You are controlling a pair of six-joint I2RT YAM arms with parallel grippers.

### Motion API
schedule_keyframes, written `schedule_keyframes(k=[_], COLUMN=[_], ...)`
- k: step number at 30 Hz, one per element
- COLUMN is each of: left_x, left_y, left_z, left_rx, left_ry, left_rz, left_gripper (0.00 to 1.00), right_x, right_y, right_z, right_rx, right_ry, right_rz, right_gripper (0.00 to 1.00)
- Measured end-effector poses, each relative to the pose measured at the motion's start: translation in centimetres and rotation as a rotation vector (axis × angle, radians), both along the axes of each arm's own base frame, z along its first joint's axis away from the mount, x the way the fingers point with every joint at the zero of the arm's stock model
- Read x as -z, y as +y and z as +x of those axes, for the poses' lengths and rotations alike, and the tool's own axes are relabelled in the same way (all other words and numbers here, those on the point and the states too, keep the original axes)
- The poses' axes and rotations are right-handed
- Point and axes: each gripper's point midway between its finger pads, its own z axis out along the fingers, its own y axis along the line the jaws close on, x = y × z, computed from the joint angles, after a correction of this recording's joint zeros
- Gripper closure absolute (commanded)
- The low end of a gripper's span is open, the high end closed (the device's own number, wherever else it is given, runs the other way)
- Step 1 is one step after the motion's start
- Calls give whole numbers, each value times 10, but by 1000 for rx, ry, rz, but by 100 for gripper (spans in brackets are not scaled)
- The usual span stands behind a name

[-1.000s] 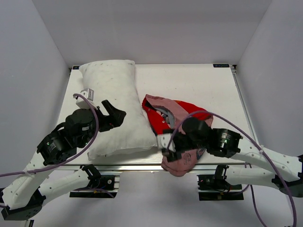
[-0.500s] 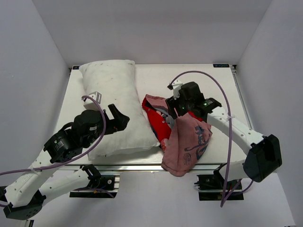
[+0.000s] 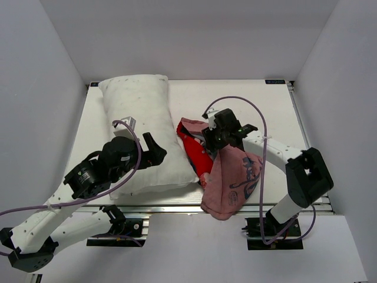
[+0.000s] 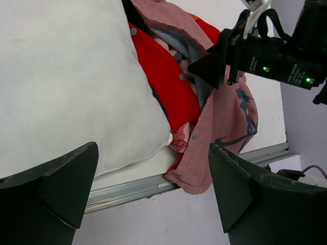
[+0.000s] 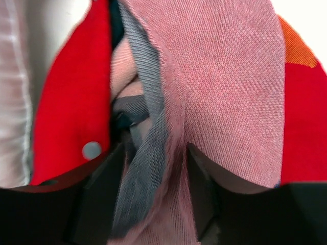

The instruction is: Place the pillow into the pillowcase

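Observation:
The white pillow (image 3: 141, 127) lies lengthwise on the left half of the table and fills the upper left of the left wrist view (image 4: 66, 76). The crumpled pillowcase (image 3: 232, 177), red with its faded pink reverse showing, lies right of it and hangs over the front edge (image 4: 225, 122). My left gripper (image 3: 155, 152) is open and empty above the pillow's near right corner (image 4: 153, 204). My right gripper (image 3: 214, 143) is pressed into the pillowcase's upper folds, its fingers closing around a pink and grey fold (image 5: 153, 168).
The table's metal front rail (image 4: 133, 186) runs just below the pillow's corner. The table's back right (image 3: 265, 103) shows bare white surface. White walls enclose the sides and back. The right arm's purple cable (image 3: 259, 127) loops above the pillowcase.
My right arm swung from the front edge up to the pillowcase's top and dropped its jaws onto the folds. My left gripper crept right along the pillow.

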Motion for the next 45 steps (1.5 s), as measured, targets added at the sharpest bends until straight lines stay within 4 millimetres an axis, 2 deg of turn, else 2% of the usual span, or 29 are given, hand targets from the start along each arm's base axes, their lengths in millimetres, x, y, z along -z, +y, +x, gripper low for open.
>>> schedule_keyframes(k=[2,5,6,9,12,16,20,23,27,31,41,43,44,45], left_x=[4,7,8,14,31,57,70,74,73,73,110,121,128,139], left_y=[0,0,0,-2,-7,-15,-21,-21,-23,-25,-7,-4,-4,-2], left_z=[0,0,0,3,7,18,30,37,49,57,63,63,63,62], left_rx=[1,2,3,12,34,87,168,226,301,363,471,489,495,502], left_ry=[7,13,14,26,62,122,126,96,25,-42,-43,-28,-23,-7], left_rz=[8,17,22,55,136,301,454,544,639,704,937,973,985,1002], left_gripper=[2,2,2,2,2,2,2,2,2,2,3,13,47,63], right_x=[11,17,17,9,-11,-67,-129,-154,-165,-165,-157,-157,-158,-158], right_y=[-1,-4,-5,-8,-12,-17,-22,-30,-39,-45,-62,-62,-61,-61], right_z=[4,8,9,15,20,23,25,25,22,16,12,11,10,9], right_rx=[3,6,9,20,26,33,46,60,74,80,117,114,112,111], right_ry=[6,4,-1,-29,-80,-212,-347,-394,-407,-403,-359,-355,-354,-353], right_rz=[-23,-44,-47,-37,-11,66,157,201,228,241,252,254,256,258], right_gripper=[51,76,90,100,100,100,100,100,100,100,100,100,100,100])
